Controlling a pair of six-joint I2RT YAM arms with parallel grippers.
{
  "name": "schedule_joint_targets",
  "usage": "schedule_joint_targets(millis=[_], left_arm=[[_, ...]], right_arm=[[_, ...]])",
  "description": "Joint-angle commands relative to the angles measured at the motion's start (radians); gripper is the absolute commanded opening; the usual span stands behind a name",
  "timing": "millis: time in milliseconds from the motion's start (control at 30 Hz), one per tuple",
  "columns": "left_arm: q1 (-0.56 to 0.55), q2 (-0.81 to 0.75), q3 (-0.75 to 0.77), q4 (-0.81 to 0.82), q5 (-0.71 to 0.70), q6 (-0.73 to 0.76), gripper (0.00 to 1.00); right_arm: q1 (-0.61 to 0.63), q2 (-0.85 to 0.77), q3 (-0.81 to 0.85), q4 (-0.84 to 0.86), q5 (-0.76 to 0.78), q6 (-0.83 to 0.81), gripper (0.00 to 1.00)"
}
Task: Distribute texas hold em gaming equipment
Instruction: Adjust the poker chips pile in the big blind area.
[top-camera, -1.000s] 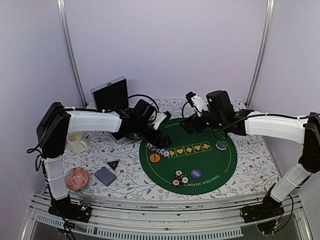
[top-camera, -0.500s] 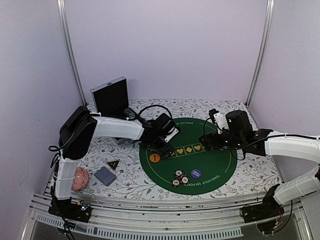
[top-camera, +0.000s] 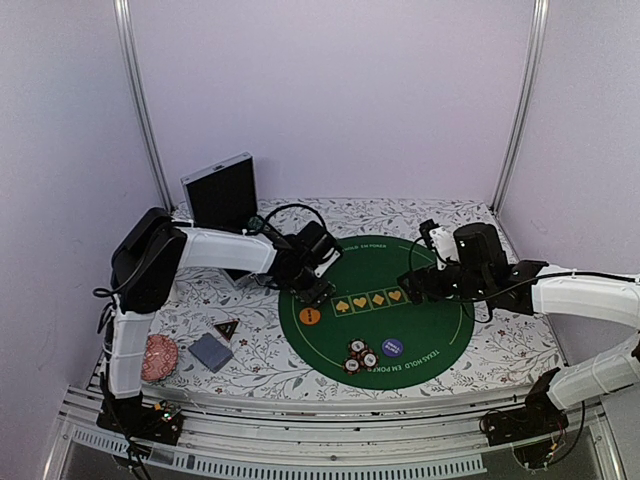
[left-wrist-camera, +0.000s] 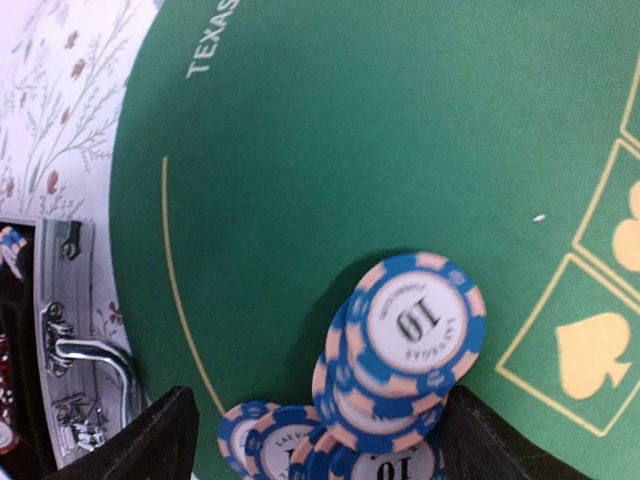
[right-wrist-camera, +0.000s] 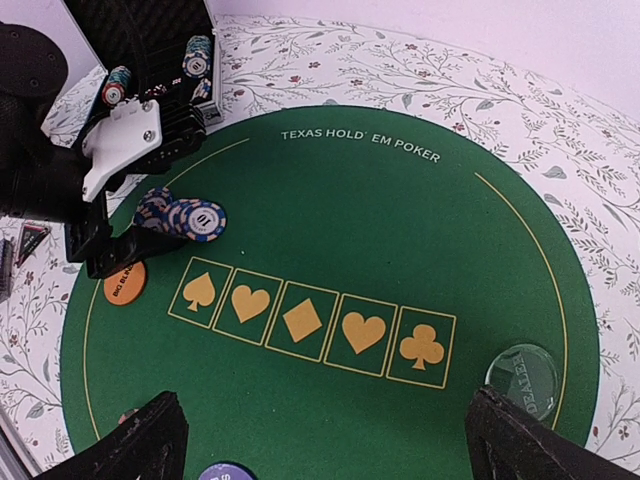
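Two arms work over one round green mat (top-camera: 425, 325). At the near left, off the mat, lie the cards (top-camera: 210, 351) as a squared blue-backed deck, with the black marker (top-camera: 227, 328) just beyond them. Neither is in a gripper.

On the near part of the mat sits a loose chip stack (top-camera: 360, 355), with the purple button (top-camera: 392, 347) just beside it on the right. Further in, the orange button (right-wrist-camera: 125, 283) lies at the mat's left rim.

Beyond the orange button, the left gripper (left-wrist-camera: 320, 430) hangs low over the blue chips (left-wrist-camera: 410, 330). Its jaws stand wide, one finger on each side of the pile, and they clamp nothing. The chips rest on the mat in a slumped, overlapping heap just left of the spade box in the suit row (right-wrist-camera: 310, 322).

The right gripper (right-wrist-camera: 322, 420) hovers over the right half of the mat with jaws fully spread and empty. The green button (right-wrist-camera: 522, 378) lies below it, past the club box.

The open case (top-camera: 222, 190) stands at the far left, with more chips in its tray.

Step in hand, by judgement: handling the blue chips at the far-left player position. Whether the pile is being released or about to be gripped cannot be told.

Next move requirement: a straight vertical path. The heap is fanned, so a sideways drag or an off-centre squeeze is likely to scatter it.
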Motion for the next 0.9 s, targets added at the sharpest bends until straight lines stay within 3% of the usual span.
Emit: schedule_joint_targets(millis=[0, 567, 867], left_arm=[[0.076, -0.013, -0.064, -0.063, -0.054, 0.001, 0.84], [0.099, -0.154, -0.100, 0.047, 0.183, 0.017, 0.88], [0.077, 0.026, 0.115, 0.042, 0.185, 0.028, 0.87]], right_arm=[[0.002, -0.025, -0.004, 0.013, -0.046, 0.019, 0.99], [0.003, -0.183, -0.025, 0.056, -0.142, 0.022, 0.99], [0.002, -0.178, -0.044, 0.049, -0.173, 0.046, 0.99]])
